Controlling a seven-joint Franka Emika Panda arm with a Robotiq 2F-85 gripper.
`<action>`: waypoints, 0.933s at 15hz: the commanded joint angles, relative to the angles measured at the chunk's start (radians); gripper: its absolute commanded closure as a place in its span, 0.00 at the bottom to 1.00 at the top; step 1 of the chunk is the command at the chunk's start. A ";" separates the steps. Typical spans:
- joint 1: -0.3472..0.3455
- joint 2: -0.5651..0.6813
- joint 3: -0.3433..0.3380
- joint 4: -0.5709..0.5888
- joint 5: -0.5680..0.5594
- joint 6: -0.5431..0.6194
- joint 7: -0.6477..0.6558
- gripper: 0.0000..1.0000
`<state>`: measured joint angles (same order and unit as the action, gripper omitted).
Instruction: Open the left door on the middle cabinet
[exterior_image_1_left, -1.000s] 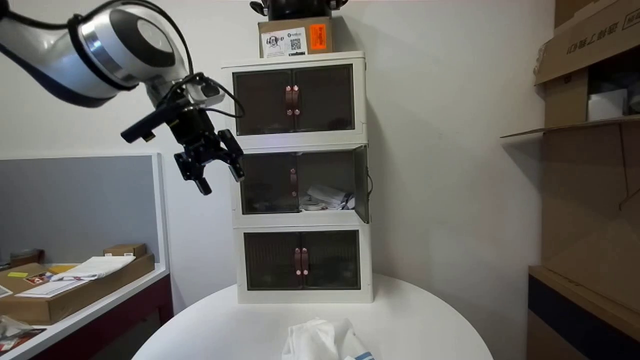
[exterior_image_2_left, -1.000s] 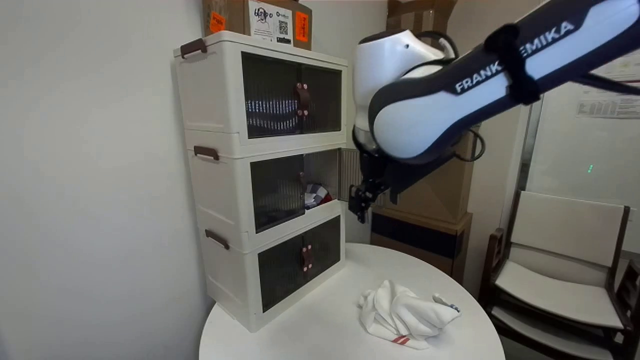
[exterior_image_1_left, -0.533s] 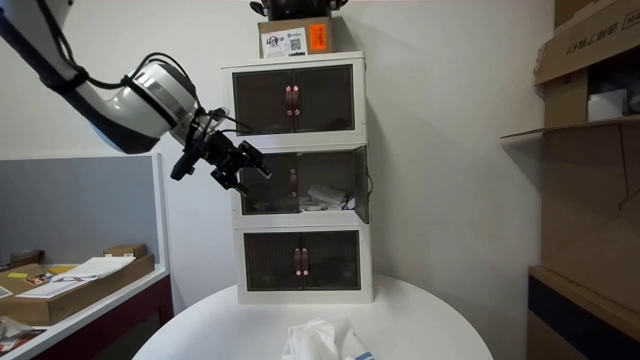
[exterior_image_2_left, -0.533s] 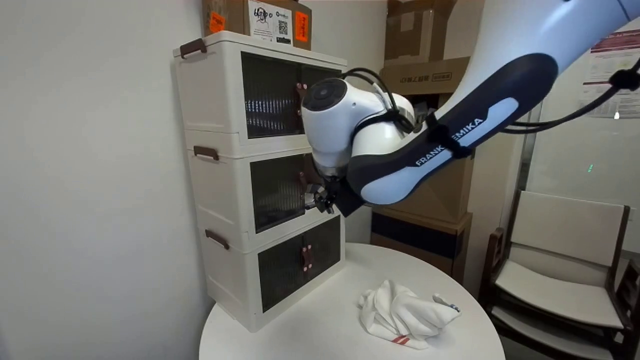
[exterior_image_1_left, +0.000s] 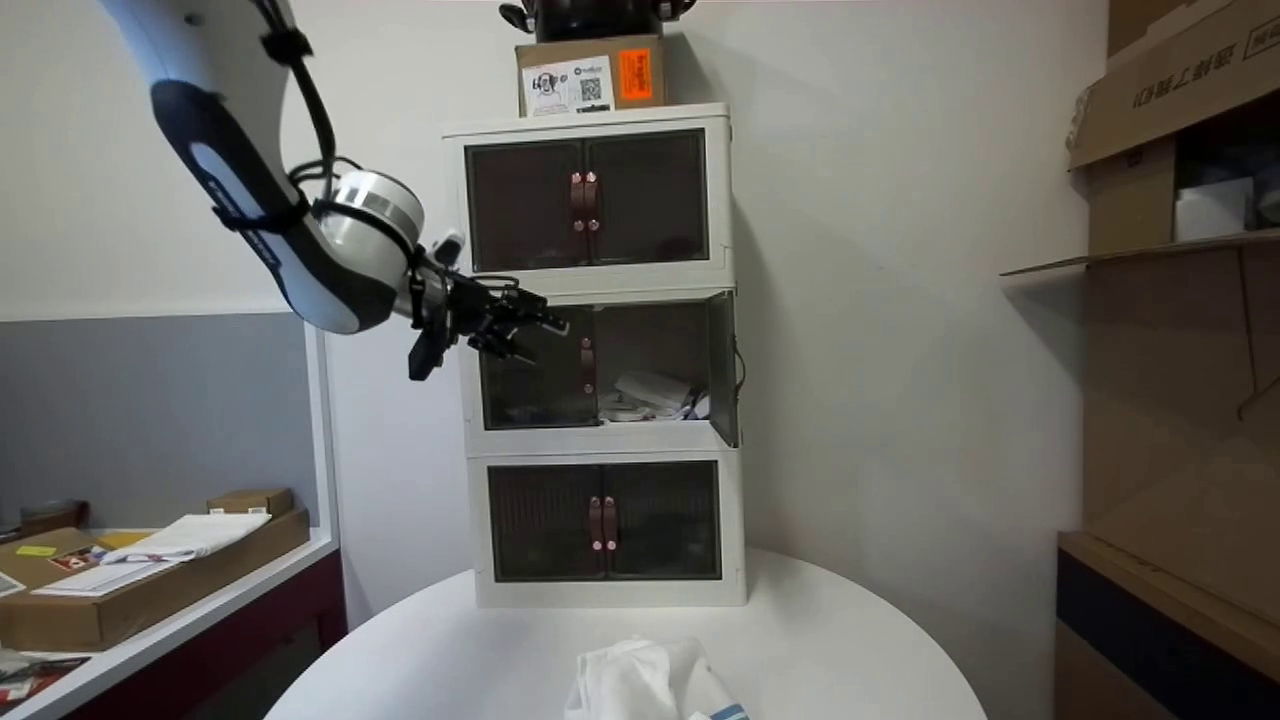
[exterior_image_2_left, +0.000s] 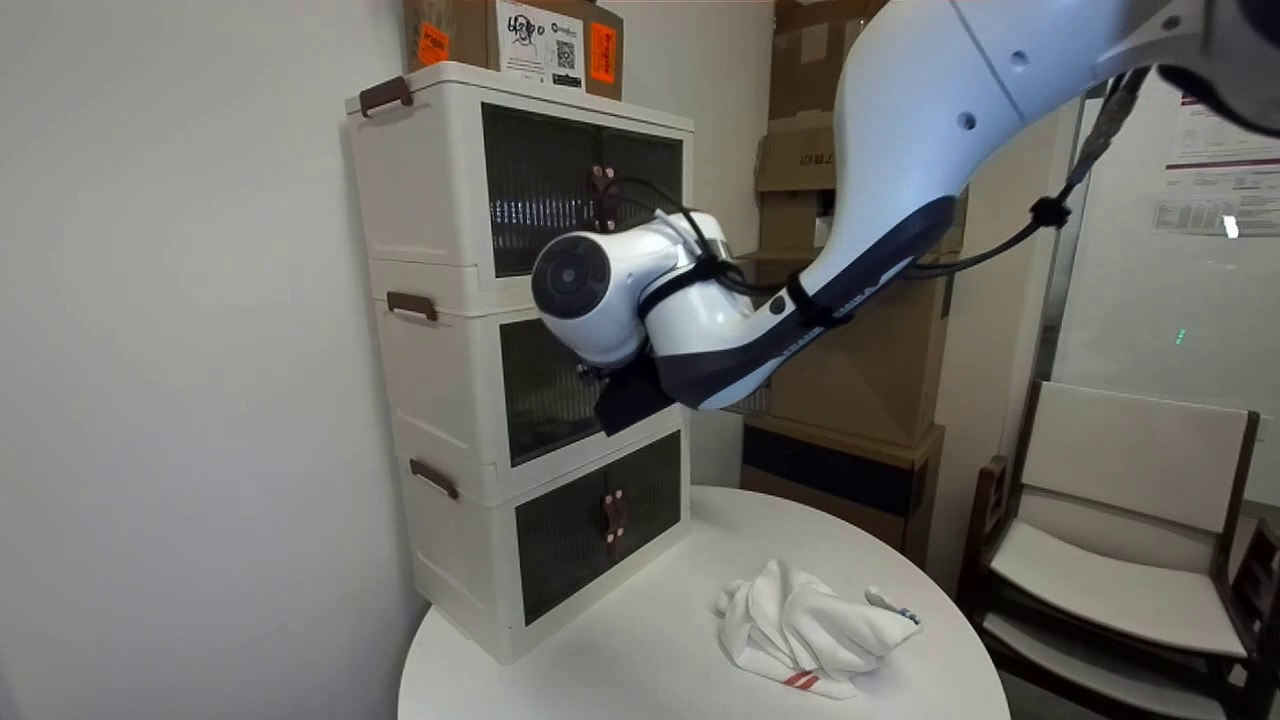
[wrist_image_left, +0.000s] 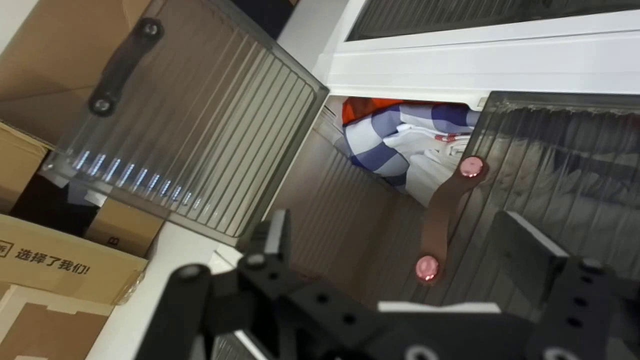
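Note:
The middle cabinet (exterior_image_1_left: 535, 441), white, stands between two similar ones and also shows in an exterior view (exterior_image_2_left: 440, 380). Its left door (exterior_image_1_left: 520, 400) is shut, dark and ribbed; it also shows in an exterior view (exterior_image_2_left: 540, 400) and at right in the wrist view (wrist_image_left: 555, 200). A brown strap handle (wrist_image_left: 435, 220) with pink studs sits on its inner edge. My gripper (exterior_image_1_left: 545, 343) is open and empty in front of this door. In the wrist view the handle appears between the spread fingers (wrist_image_left: 402, 235), ahead of them. The arm mostly hides the gripper in an exterior view.
The right door (exterior_image_1_left: 723, 370) of the middle cabinet stands swung open, also in the wrist view (wrist_image_left: 195, 115). Folded cloths (wrist_image_left: 385, 140) lie inside. A crumpled white cloth (exterior_image_2_left: 800, 625) lies on the round white table (exterior_image_2_left: 620, 660). Cardboard boxes (exterior_image_2_left: 850, 370) stand beyond the cabinets.
The arm has swung the gripper from beside the stack to in front of the left door, and the wrist has turned to face it. The doors and cloth have not moved.

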<state>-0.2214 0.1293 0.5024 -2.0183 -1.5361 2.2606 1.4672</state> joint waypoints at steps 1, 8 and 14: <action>0.191 0.181 -0.174 0.132 -0.092 -0.011 0.145 0.00; 0.301 0.269 -0.302 0.205 -0.079 0.051 0.215 0.00; 0.318 0.234 -0.312 0.163 -0.071 0.056 0.208 0.00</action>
<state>0.0645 0.4125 0.2183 -1.8028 -1.6267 2.3095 1.6868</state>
